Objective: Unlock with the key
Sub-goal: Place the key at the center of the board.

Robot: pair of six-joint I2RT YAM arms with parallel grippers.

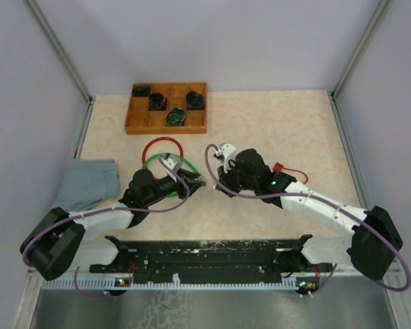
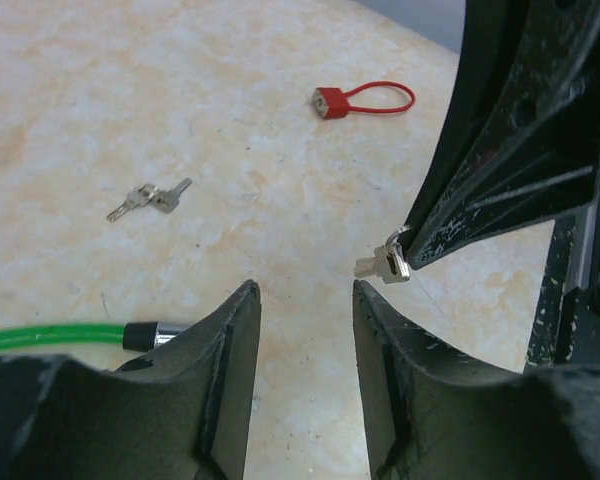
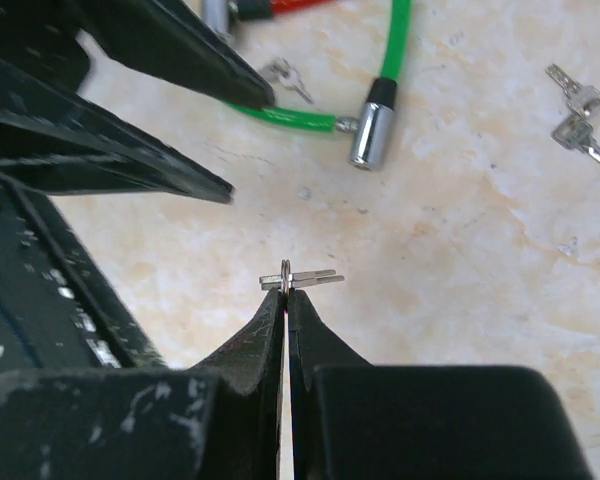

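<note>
Right gripper (image 3: 288,298) clamps key (image 3: 310,279) at its tips. Left gripper (image 2: 306,295) half spread, empty; bare table (image 2: 280,225) ahead, key just right.

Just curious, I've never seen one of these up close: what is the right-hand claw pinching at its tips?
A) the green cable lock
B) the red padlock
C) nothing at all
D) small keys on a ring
D: the right gripper is shut on small keys on a ring, while the red padlock and the green cable lock lie on the table, apart from it.
</note>
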